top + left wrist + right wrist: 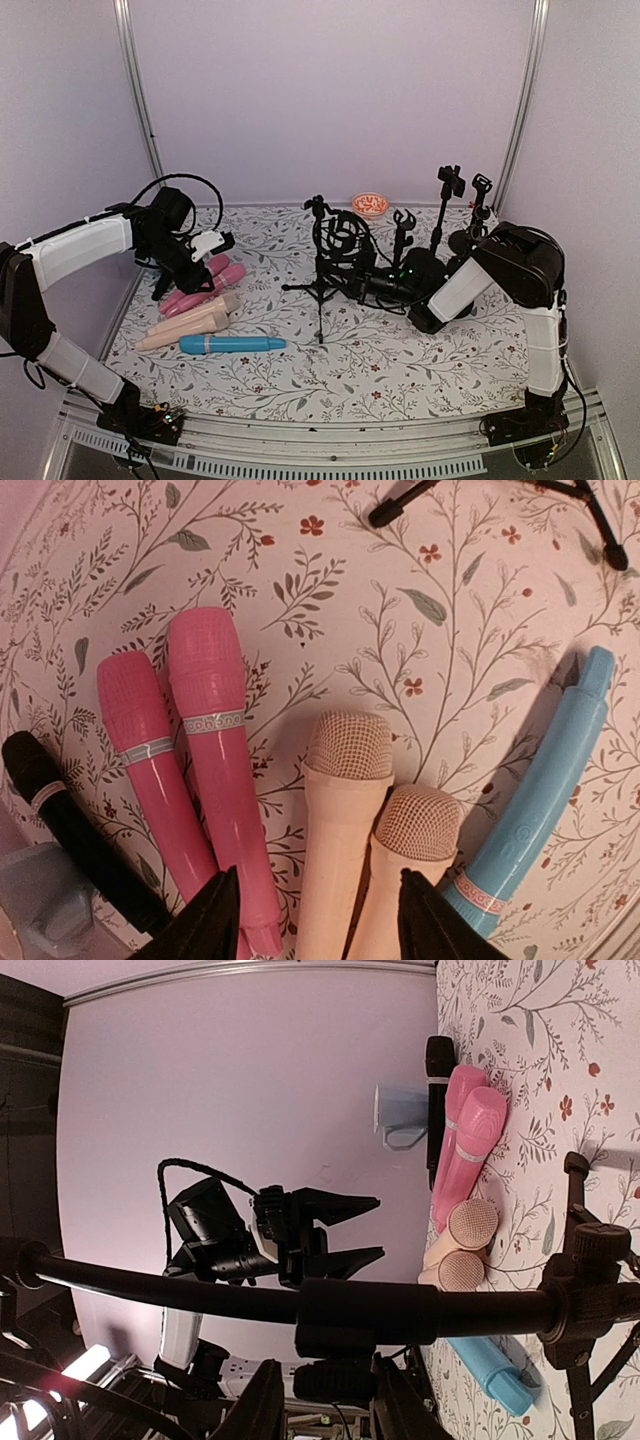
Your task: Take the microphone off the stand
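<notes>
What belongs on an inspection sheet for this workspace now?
Surface: floral-patterned table mat, flat.
Job's things: black tripod stand upright at centre; what it holds is too dark to tell.
Clutter: two pink microphones, two beige microphones, blue microphone, black microphone lying left; round orange bowl, spare black stands behind.
Grippers: left gripper open above lying microphones; right gripper at stand's pole, grip unclear.
Cables: black cable looped over left arm.
Surroundings: plain white walls.

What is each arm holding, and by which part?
The left jaws, open above the loose microphones, hold nothing. The right jaws straddle the stand's black bar mid-length; grip cannot be told.
</notes>
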